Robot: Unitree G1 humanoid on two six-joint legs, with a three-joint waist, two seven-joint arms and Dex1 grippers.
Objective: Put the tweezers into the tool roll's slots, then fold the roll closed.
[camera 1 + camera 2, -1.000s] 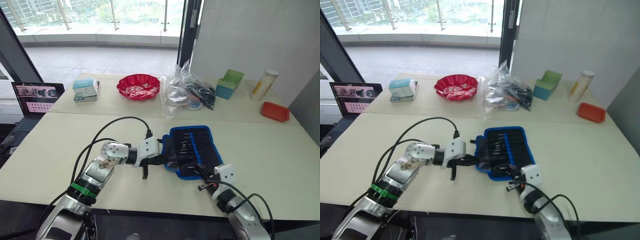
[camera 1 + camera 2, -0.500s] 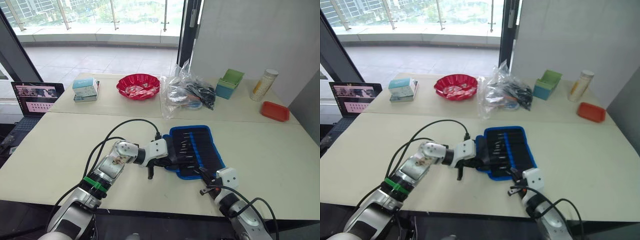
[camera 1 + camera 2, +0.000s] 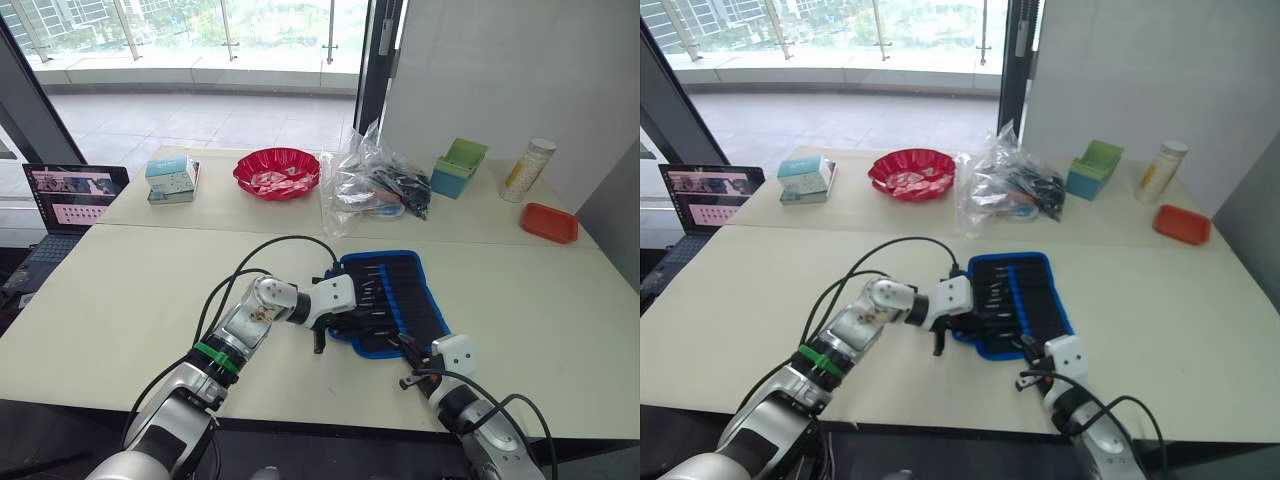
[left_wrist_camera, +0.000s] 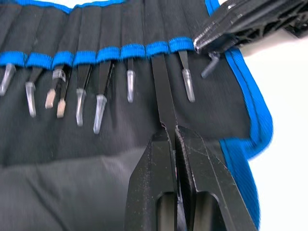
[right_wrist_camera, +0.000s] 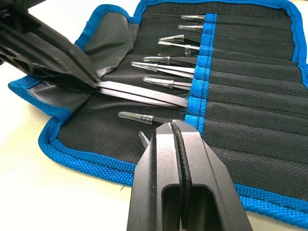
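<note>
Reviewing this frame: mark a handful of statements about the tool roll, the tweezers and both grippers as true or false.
1. The tool roll lies open on the table. True.
2. The left gripper is shut on a tweezer entering a slot. True.
3. The right gripper holds a tweezer. False: it is shut on nothing, at the roll's near edge.
4. The red bowl sits on the roll. False: it stands farther back, beside the clear plastic bag.

The left arm is reaching across the table toward the middle, its wrist turned sideways. The left gripper (image 4: pixel 171 132) is pinching its two black fingers tight together. The right arm is lying low near the front edge. The right gripper (image 5: pixel 175 126) is keeping its fingers pressed together too.
</note>
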